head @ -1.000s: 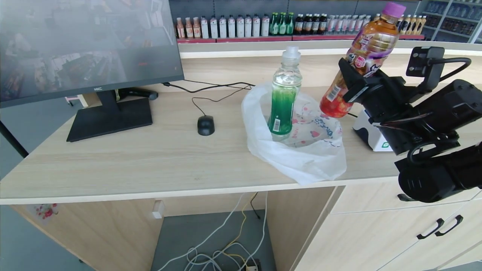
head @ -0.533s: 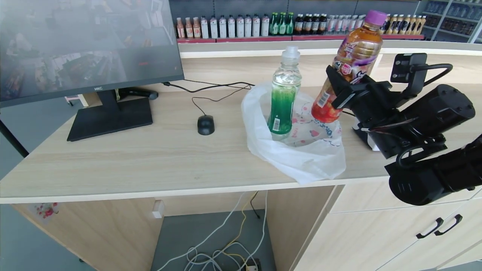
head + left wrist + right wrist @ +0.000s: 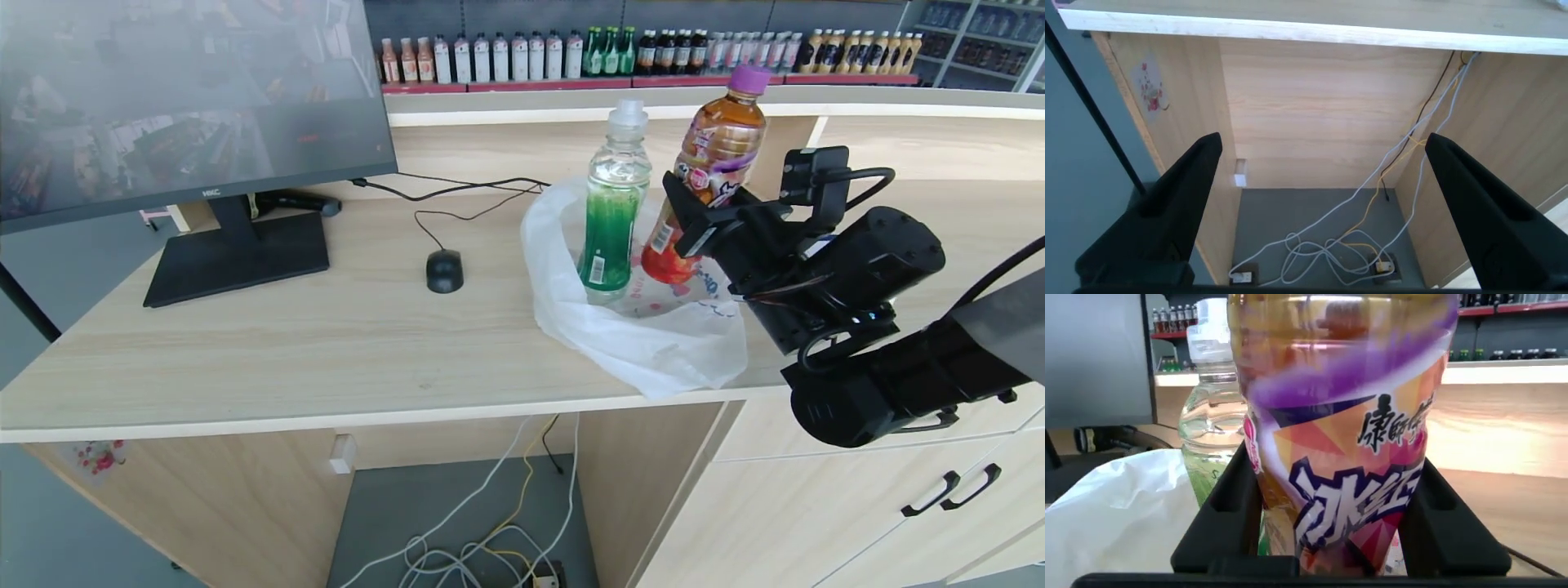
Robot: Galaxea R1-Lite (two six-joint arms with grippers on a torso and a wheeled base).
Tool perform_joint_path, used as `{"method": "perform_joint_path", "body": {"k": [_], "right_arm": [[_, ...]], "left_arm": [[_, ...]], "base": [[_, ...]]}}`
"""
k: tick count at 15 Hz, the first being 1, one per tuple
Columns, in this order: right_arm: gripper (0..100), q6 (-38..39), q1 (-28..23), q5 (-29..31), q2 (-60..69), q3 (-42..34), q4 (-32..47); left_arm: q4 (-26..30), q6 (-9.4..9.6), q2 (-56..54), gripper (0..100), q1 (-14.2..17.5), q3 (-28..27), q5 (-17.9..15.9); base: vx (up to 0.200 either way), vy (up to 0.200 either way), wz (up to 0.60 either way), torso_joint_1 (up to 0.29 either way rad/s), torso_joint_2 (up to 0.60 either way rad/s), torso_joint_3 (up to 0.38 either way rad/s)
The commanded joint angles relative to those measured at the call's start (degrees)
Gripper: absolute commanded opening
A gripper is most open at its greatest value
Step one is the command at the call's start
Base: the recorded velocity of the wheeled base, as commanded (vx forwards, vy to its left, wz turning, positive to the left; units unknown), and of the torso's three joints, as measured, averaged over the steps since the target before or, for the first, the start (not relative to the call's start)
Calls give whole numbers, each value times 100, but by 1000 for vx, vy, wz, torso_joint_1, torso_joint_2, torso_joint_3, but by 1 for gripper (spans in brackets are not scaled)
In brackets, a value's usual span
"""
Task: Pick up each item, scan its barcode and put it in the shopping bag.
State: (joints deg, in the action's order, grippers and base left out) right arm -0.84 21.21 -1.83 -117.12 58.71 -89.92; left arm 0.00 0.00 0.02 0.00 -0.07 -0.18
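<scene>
Clamping the purple-capped amber plastic bottle, the right end effector has lowered it over the white plastic shopping bag, likely for release.

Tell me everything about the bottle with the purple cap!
The bottle is clear plastic with amber drink inside, a purple cap and a purple, orange and white label; a barcode shows near its red bottom. The right gripper clamps its middle. It leans slightly, bottom over the open white shopping bag, beside the upright green bottle standing in it.
</scene>
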Motion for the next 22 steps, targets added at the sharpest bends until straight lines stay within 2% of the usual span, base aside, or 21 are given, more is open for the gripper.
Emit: {"method": "perform_joint_path", "body": {"k": [1,8,11,22], "right_arm": [[0,-13,15,-11,-110,26,-8],[0,-276,-144,-81,-154,0,-8],[0,-522,-319,-468,-215,0,-8],[0,-514,-434,-529,-620,123,-8]], "left_arm": [[0,-9,-2,100,0,-1,1],[0,-9,-2,100,0,-1,1],[0,0,-2,100,0,7,1],[0,0,-2,100,0,-1,1]], "base": [[0,0,0,0,0,0],[0,0,0,0,0,0],[0,0,0,0,0,0],[0,0,0,0,0,0]]}}
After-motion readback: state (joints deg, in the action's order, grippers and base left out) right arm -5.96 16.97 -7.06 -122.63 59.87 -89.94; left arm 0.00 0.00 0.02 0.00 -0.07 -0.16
